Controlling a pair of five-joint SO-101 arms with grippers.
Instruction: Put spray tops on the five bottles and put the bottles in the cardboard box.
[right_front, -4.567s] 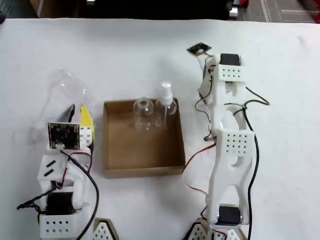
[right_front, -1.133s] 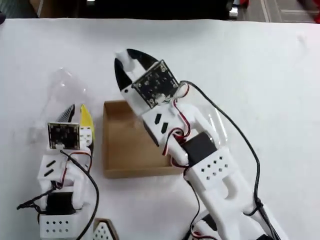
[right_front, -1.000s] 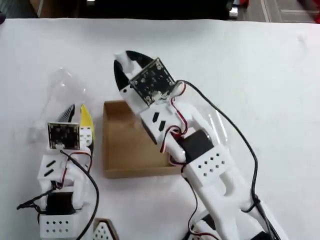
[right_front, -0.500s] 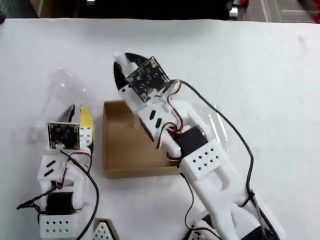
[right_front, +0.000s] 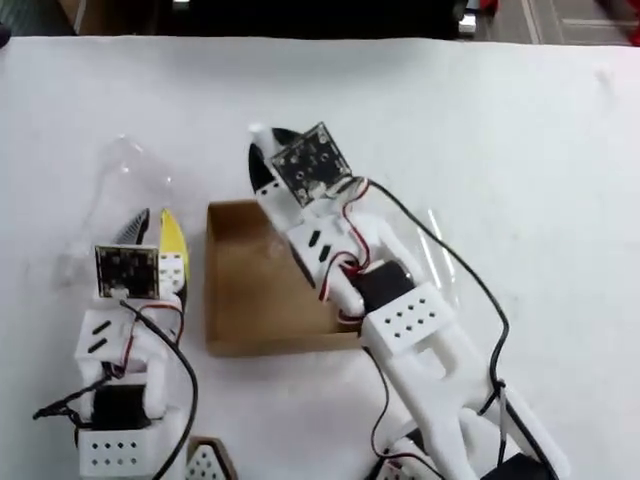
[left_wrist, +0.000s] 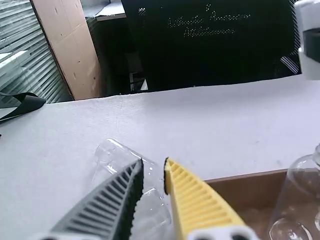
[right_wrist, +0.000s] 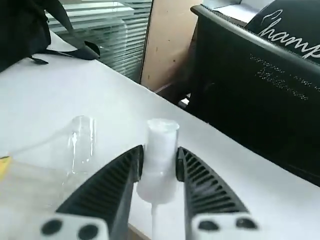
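The right tool (right_wrist: 159, 152) is pinching a spray top (right_wrist: 161, 132) upright, upper centre beyond the box (right_front: 235, 300), apparently to cap a bottle (left_wrist: 112, 155); the left tool (left_wrist: 152, 172) is empty, with clear bottles lying flat on the tabletop (right_front: 520, 120) beyond it at frame left.

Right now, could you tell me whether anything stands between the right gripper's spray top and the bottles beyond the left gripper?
Nothing visible does. The spray top, clamped in the right gripper, hangs by the cardboard box's far edge; only bare table lies between it and the bottles.
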